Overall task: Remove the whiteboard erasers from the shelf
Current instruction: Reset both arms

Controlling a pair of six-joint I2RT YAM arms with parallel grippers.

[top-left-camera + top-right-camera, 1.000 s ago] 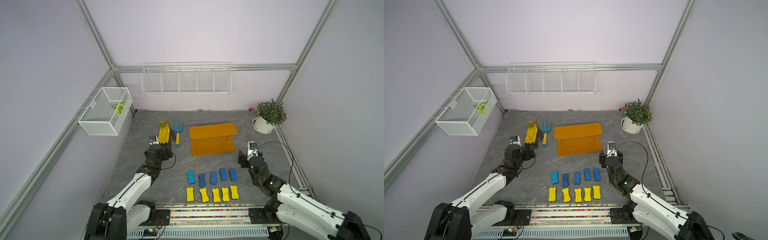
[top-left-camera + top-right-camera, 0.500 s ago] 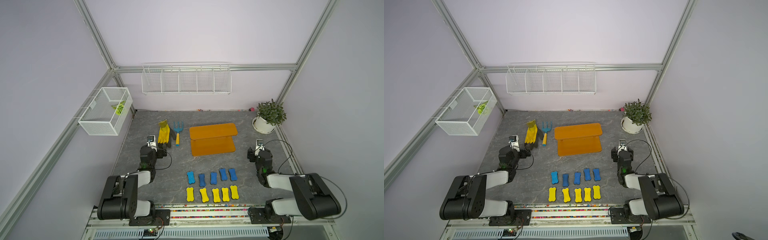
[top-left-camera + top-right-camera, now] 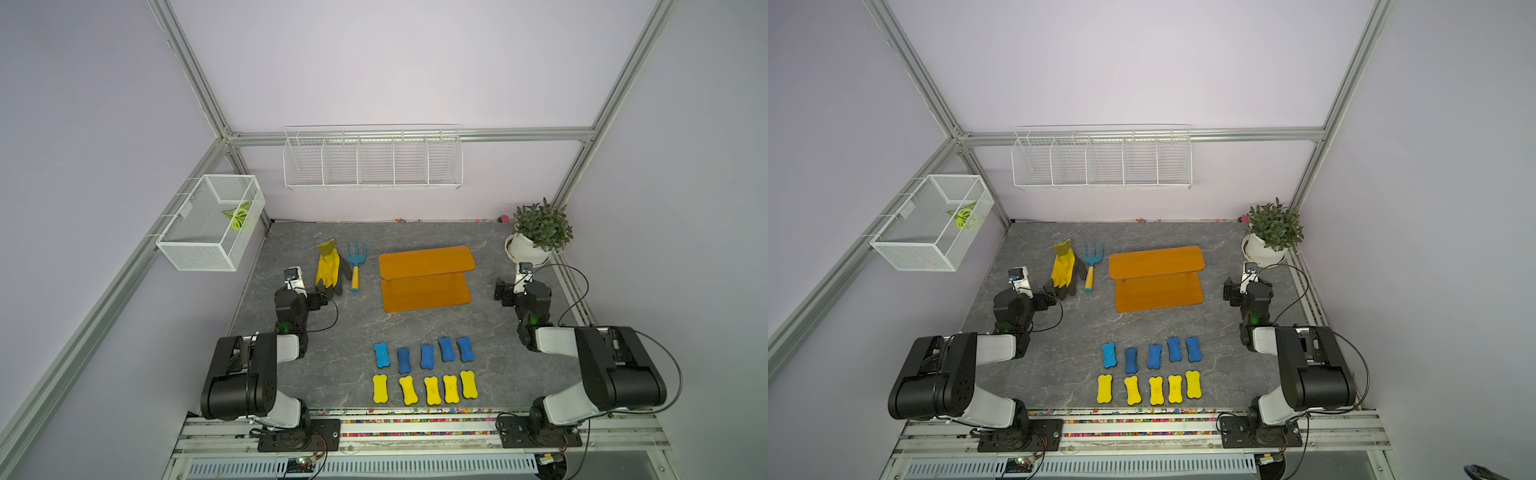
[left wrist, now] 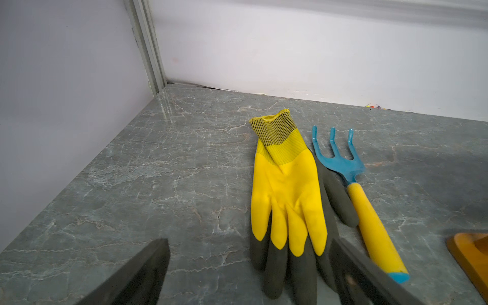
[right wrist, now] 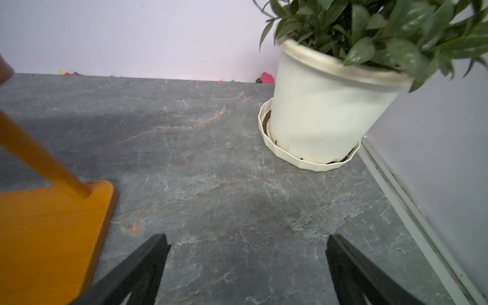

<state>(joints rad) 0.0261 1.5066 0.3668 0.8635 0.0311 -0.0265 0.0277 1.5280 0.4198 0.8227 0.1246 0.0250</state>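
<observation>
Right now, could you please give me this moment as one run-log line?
shelf: bare | whiteboard erasers: ten on table, two rows | left gripper: open, empty | right gripper: open, empty

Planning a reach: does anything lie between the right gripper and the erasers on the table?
Nothing visible does. Only bare table separates the open right gripper from the whiteboard erasers, lying in two rows off the shelf.

No writing, label or number is readable in any view. The whiteboard erasers (image 3: 427, 356) and the shelf (image 3: 426, 264) show plain colour.
</observation>
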